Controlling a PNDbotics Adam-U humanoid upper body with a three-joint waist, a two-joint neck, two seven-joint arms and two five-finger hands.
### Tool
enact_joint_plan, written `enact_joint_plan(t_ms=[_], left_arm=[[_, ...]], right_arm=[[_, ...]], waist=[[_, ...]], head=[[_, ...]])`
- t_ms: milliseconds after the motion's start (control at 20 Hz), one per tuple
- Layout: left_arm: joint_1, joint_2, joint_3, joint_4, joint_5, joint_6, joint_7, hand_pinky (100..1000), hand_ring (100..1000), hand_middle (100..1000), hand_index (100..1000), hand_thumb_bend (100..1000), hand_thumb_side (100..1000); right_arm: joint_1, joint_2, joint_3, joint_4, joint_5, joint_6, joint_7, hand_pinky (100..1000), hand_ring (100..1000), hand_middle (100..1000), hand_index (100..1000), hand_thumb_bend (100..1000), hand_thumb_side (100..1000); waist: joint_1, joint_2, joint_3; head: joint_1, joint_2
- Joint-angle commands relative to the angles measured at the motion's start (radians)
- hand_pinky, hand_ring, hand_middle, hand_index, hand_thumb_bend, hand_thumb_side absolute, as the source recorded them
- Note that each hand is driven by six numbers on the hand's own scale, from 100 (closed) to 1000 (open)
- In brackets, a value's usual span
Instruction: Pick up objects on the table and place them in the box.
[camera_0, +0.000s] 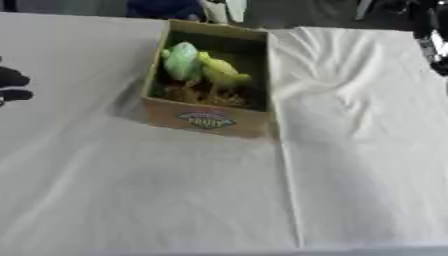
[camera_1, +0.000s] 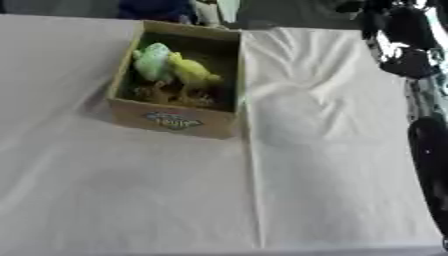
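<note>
An open cardboard box (camera_0: 206, 120) with a printed label on its front wall stands on the white cloth, left of centre at the back. Inside it lie a pale green object (camera_0: 182, 62) and a yellow object (camera_0: 221, 72), side by side with brownish legs and feet. Only dark tips of my left hand (camera_0: 12, 86) show at the left edge, well clear of the box. My right arm (camera_1: 427, 145) runs down the right edge from the upper corner; its hand is outside the left view.
A white cloth (camera_0: 350, 150) with folds and a long crease covers the table. Dark items and a pale upright thing (camera_0: 219, 10) stand beyond the far edge behind the box.
</note>
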Motion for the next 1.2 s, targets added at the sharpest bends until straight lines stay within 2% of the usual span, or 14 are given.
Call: enact_joint_plan(t_ms=[50, 300, 600, 1200], left_arm=[[-0.001, -0.001, 0.013, -0.012, -0.01, 0.001, 0.006, 710, 733, 636, 811, 100, 426], [0.006, -0.011, 0.015, -0.008, -0.02, 0.003, 0.006, 711, 734, 636, 811, 100, 435], [0.012, -0.018, 0.016, -0.006, -0.024, 0.004, 0.003, 712, 736, 637, 811, 100, 436], [0.016, -0.023, 0.019, -0.009, -0.025, 0.002, 0.005, 713, 736, 636, 811, 100, 433]], right_arm=[[0.032, -0.006, -0.045, -0.063, -0.016, 0.035, -0.009, 765, 884, 761, 787, 100, 228], [0.1, 0.024, -0.076, -0.092, -0.001, 0.062, -0.021, 760, 874, 742, 770, 100, 264], [0.146, 0.052, -0.095, -0.104, 0.029, 0.078, -0.02, 756, 865, 721, 750, 100, 293], [0.165, 0.08, -0.105, -0.113, 0.061, 0.102, -0.026, 751, 859, 709, 737, 100, 310]], waist=[[0.007, -0.016, -0.007], [0.009, -0.015, -0.02], [0.013, -0.016, -0.03], [0.024, -0.015, -0.036]], head=[[0.012, 0.016], [0.024, 0.026], [0.046, 0.02], [0.089, -0.007]])
